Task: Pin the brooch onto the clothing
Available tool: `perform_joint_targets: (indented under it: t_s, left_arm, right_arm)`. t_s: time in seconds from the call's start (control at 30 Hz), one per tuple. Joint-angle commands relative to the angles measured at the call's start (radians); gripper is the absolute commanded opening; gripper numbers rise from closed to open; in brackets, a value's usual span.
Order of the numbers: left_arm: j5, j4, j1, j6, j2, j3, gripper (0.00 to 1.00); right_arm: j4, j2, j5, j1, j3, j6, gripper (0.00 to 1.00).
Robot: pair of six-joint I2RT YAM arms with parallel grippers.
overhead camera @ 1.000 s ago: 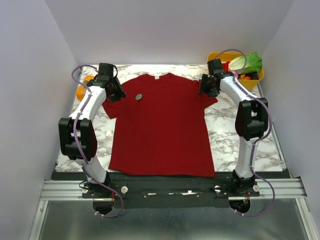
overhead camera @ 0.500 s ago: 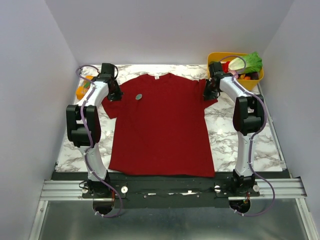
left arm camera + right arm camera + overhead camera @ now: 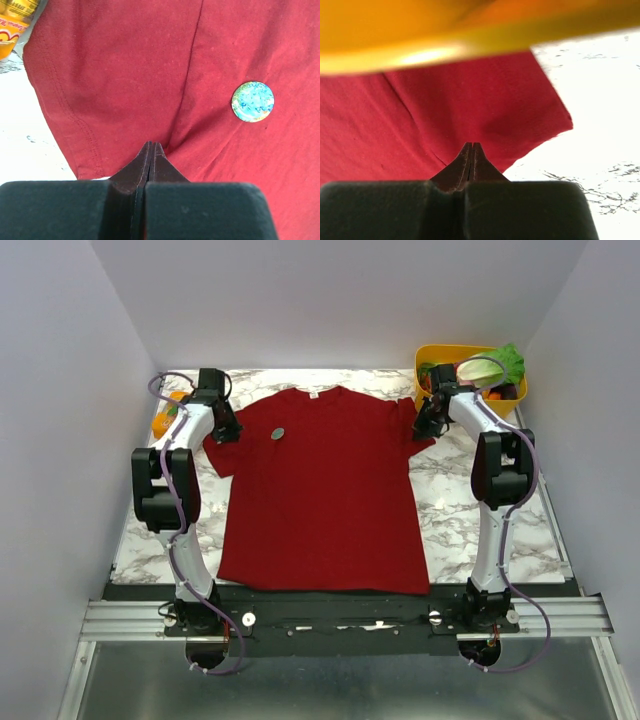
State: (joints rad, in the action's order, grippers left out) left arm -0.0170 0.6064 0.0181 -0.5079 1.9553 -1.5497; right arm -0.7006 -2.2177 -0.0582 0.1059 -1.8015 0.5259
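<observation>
Left gripper [image 3: 151,146] is sitting clenched, its tips hovering over the shirt's [image 3: 125,75] left sleeve; whether any cloth is caught between them cannot be told. Right gripper [image 3: 471,146] is likewise clenched on the opposite sleeve, with a yellow basket [image 3: 470,30] of vegetables [image 3: 498,366] looming just beyond it. The brooch [image 3: 252,101] is lying on the chest beside the left sleeve seam. The shirt is lying spread on the table [image 3: 450,500], an orange packet [image 3: 12,22] sitting just off its left sleeve.
</observation>
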Motion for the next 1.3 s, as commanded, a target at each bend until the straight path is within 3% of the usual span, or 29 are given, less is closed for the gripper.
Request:
perform_joint_targets:
  t_s: [0.0, 0.13, 0.4, 0.67, 0.87, 1.27]
  left_arm:
    - [-0.023, -0.014, -0.009, -0.004, 0.045, 0.002, 0.0]
    - [-0.026, -0.011, -0.035, -0.015, 0.054, 0.003, 0.0]
    - [-0.017, 0.009, -0.046, -0.004, 0.059, -0.003, 0.0]
    - [0.009, 0.043, -0.05, 0.014, 0.067, -0.021, 0.0]
    - [0.009, 0.046, -0.052, 0.019, 0.067, -0.024, 0.0]
    - [0.048, 0.049, -0.053, 0.016, 0.085, -0.026, 0.0]
  right_arm:
    - [-0.069, -0.014, 0.033, -0.014, -0.012, 0.075, 0.01]
    - [-0.171, -0.039, 0.112, -0.017, -0.073, 0.134, 0.01]
    - [-0.166, -0.053, -0.074, -0.018, -0.064, 0.079, 0.01]
    - [-0.27, -0.091, -0.026, -0.017, -0.139, 0.059, 0.01]
    - [-0.277, -0.056, 0.058, -0.017, -0.104, 0.04, 0.01]
    - [-0.355, -0.062, 0.498, -0.002, -0.143, 0.013, 0.01]
